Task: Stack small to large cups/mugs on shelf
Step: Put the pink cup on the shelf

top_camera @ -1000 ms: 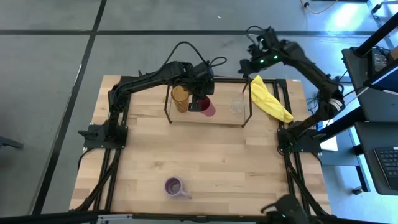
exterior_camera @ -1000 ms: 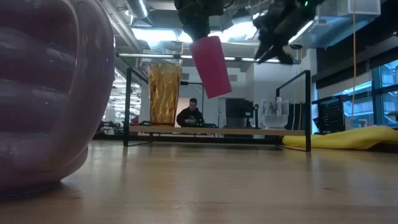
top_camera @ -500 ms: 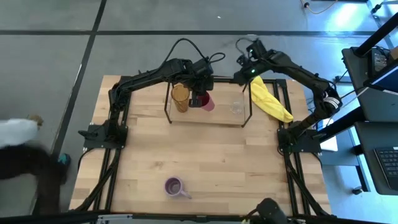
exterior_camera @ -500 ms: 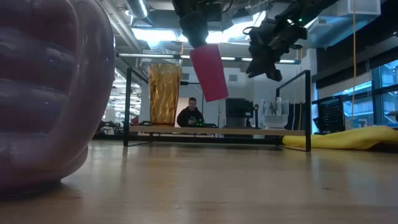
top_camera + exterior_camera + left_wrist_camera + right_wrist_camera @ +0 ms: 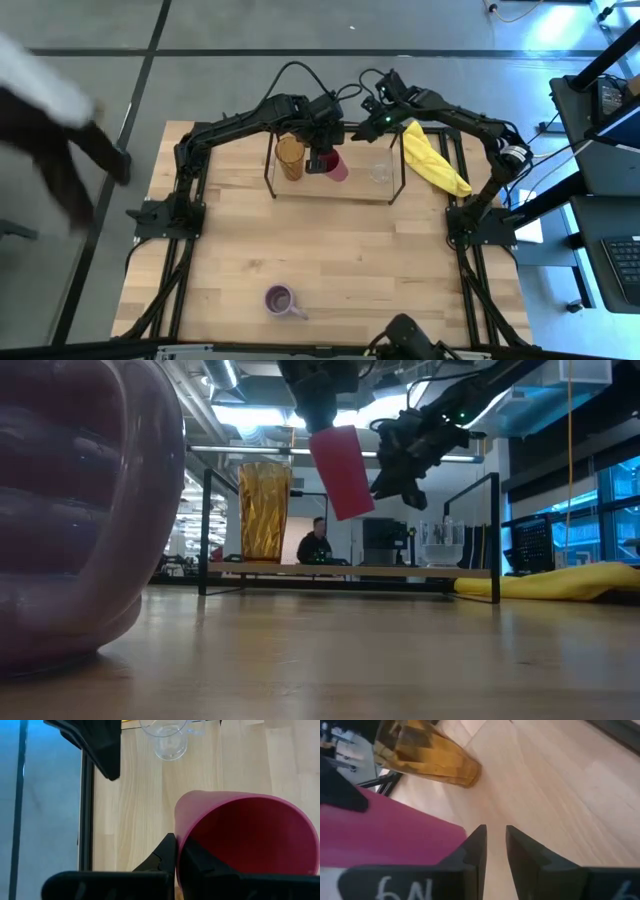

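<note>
Pale wood worktop (image 5: 330, 250) is filling the middle of the overhead frame. Nearest the camera, at lower centre, the lavender mug (image 5: 281, 300) is sitting alone. Farther up, the shelf (image 5: 333, 190) is carrying the amber tumbler (image 5: 290, 158) at its left and the small clear glass (image 5: 379, 171) toward its right. Between them the left claw (image 5: 322, 163) is hanging over the board, clamped on the rim of the tilted pink cup (image 5: 334, 168). Just above and right, the right claw (image 5: 372, 125) is hovering with its fingers slightly apart, holding nothing. Beyond, at right, a yellow cloth (image 5: 432, 158) is lying on the worktop.
</note>
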Tool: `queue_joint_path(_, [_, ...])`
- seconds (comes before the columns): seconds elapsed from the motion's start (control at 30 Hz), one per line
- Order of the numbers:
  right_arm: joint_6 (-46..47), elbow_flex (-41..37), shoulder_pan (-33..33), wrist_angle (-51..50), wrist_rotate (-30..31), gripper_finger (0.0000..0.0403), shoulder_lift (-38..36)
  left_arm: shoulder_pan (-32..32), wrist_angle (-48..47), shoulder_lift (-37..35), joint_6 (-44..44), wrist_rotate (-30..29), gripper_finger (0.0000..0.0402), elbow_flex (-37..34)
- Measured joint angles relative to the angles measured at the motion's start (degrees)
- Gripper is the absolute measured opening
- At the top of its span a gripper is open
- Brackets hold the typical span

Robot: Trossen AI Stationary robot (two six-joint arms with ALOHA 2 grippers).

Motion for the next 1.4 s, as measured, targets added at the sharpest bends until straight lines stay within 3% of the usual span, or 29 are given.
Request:
queue_joint_path(0.2, [0.51, 0.04, 0.53, 1.99, -0.03, 0.0074, 0.20, 0.40, -1.62, 0.00, -0.59, -0.13, 0.0002, -0.01])
queue_joint_path(0.43, [0.81, 0.04, 3.56, 7.15, -6.29, 0.0074, 0.15, 0.60, -2.99, 0.00, -0.17, -1.08, 0.0002, -0.01])
queue_joint_path(0.77, [-0.75, 0.04, 6.41, 2.44, 5.45, 0.0063, 0.37, 1.30, -3.99, 0.00, 0.04, -1.12, 0.0002, -0.01])
queue_joint_path(1.0, [0.84, 0.04, 6.07, 1.85, 6.76, 0.0008, 0.37, 2.11, -4.10, 2.13, 0.04, -1.16, 0.0002, -0.06])
queue_joint_path(1.4, [1.68, 0.07, 5.99, 0.59, 7.09, 0.0003, 0.39, 1.78, -3.86, 4.04, 0.09, -1.14, 0.0002, -0.05])
